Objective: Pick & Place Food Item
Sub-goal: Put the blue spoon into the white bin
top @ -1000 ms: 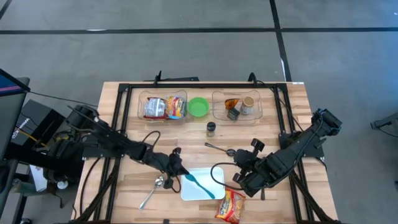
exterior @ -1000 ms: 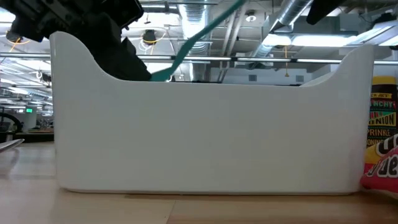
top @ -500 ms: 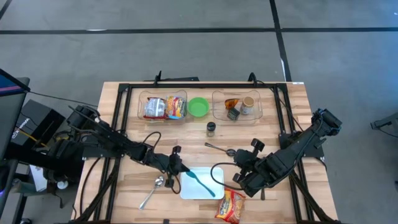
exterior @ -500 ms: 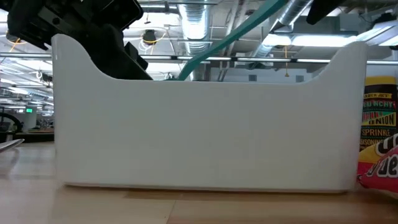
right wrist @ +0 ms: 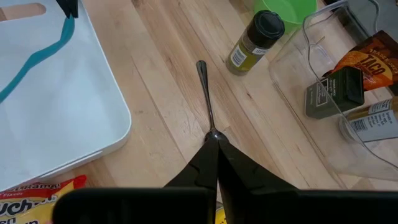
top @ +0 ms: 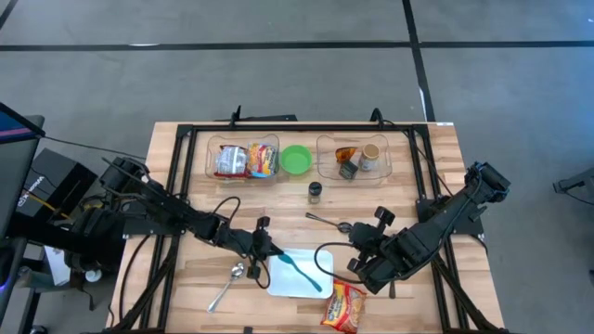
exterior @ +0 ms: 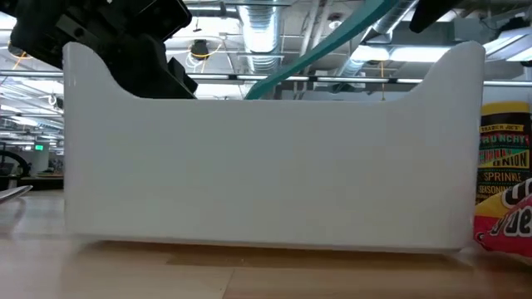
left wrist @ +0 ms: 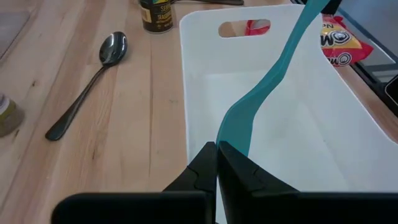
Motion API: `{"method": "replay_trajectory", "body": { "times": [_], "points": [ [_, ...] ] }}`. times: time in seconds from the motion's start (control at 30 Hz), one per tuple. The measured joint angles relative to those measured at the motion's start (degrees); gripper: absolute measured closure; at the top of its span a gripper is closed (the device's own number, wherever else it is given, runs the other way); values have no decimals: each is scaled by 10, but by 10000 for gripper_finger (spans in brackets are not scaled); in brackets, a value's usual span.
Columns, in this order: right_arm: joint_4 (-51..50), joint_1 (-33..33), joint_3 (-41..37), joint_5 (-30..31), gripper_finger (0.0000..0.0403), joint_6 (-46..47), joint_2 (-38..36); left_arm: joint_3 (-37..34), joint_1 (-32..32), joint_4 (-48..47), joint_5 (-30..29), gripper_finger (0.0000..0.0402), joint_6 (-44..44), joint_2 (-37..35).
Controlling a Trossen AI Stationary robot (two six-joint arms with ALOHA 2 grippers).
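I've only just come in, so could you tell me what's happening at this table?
The left pincer is shut on the end of a teal utensil, holding it over the white bin. The right pincer is shut, hanging above the bowl end of a dark spoon on the table.

I count two metal spoons [top: 225,287] [top: 327,221], one teal utensil [top: 299,272], one white bin [top: 298,286], two clear trays [top: 212,160] [top: 327,160], one green bowl [top: 296,160], several spice jars [top: 316,192], one noodle packet [top: 344,308].
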Motion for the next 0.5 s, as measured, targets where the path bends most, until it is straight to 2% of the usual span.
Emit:
{"method": "replay_trajectory", "body": {
  "times": [0.2, 0.5],
  "points": [
    [0, 0, 0, 0, 400, 0, 0, 0, 0, -1, -26, 401, 1, 0],
    [0, 0, 0, 0, 400, 0, 0, 0, 0, -3, -26, 398, 1, 0]
  ]
}}
